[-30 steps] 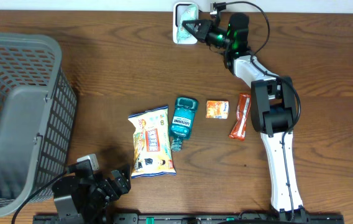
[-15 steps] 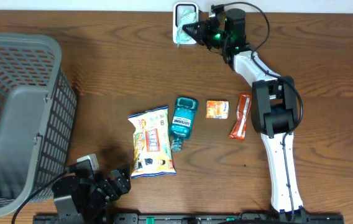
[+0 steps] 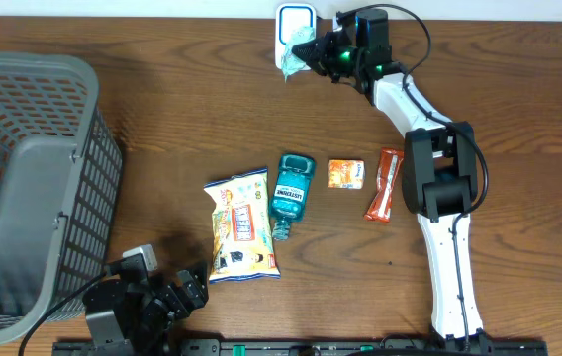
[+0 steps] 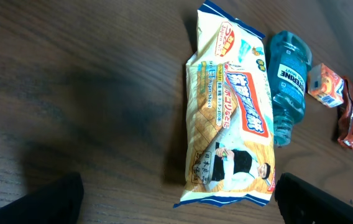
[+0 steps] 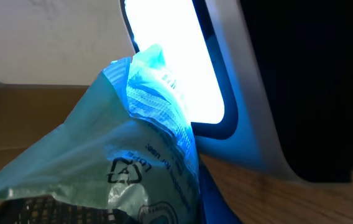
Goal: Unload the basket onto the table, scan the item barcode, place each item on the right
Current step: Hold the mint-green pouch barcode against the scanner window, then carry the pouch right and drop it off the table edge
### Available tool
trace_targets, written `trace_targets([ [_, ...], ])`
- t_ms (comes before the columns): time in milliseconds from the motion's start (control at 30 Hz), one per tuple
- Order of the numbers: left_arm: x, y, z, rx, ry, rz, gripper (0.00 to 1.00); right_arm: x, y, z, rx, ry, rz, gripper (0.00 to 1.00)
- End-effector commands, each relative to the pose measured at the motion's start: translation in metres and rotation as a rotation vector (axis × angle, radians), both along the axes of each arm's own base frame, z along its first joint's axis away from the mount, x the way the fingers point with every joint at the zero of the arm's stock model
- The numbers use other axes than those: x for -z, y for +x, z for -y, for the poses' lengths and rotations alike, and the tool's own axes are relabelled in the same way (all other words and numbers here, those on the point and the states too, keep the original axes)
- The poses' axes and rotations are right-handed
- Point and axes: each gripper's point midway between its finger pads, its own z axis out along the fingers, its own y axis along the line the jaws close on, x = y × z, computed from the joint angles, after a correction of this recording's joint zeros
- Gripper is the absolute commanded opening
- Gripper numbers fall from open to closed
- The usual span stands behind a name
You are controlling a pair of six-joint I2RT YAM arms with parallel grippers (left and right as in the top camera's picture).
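**Right arm presents packet at scanner; left arm idle**

Your right gripper [image 3: 313,51] is clamped shut on a pale green packet [image 3: 298,49] at the far edge of the table [image 3: 162,119]. The packet hangs just in front of the white scanner [image 3: 293,18]. In the right wrist view its crinkled upper edge overlaps the lit window, and a recycling mark shows on the film. Whether its barcode faces the window cannot be told.

Your left gripper [image 3: 190,285] sits low at the near edge, beside the grey basket [image 3: 24,188], with its jaws spread wide and nothing between them.

Mid-table, in a loose row, lie a snack bag [image 3: 243,225], a blue mouthwash bottle [image 3: 289,193] just beside it, an orange box [image 3: 345,173] and a red-brown wrapper [image 3: 384,185]
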Motion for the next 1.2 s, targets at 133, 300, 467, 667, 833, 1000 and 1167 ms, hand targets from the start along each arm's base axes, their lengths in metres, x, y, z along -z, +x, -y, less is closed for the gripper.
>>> trace_targets([
  [133, 0.008, -0.007, 0.002, 0.015, -0.003, -0.036, 0.98, 0.029, -0.005, 0.07, 0.219, -0.373, -0.104, 0.01],
  [300, 0.008, -0.007, 0.002, 0.015, -0.003, -0.036, 0.98, -0.04, -0.035, 0.134, 0.371, -0.707, -0.112, 0.01],
  [467, 0.008, -0.007, 0.002, 0.015, -0.003, -0.036, 0.99, -0.107, -0.092, 0.25, 0.692, -1.154, -0.196, 0.01],
  [667, 0.008, -0.007, 0.002, 0.015, -0.003, -0.036, 0.98, -0.116, -0.151, 0.347, 0.837, -1.468, -0.409, 0.01],
  [833, 0.008, -0.007, 0.002, 0.015, -0.003, -0.036, 0.99, -0.099, -0.188, 0.421, 0.952, -1.51, -0.592, 0.01],
  [1000, 0.008, -0.007, 0.002, 0.015, -0.003, -0.036, 0.98, -0.059, -0.226, 0.496, 1.061, -1.488, -0.744, 0.01],
  [1167, 0.008, -0.007, 0.002, 0.015, -0.003, -0.036, 0.98, -0.011, -0.259, 0.555, 1.036, -1.483, -0.802, 0.03],
])
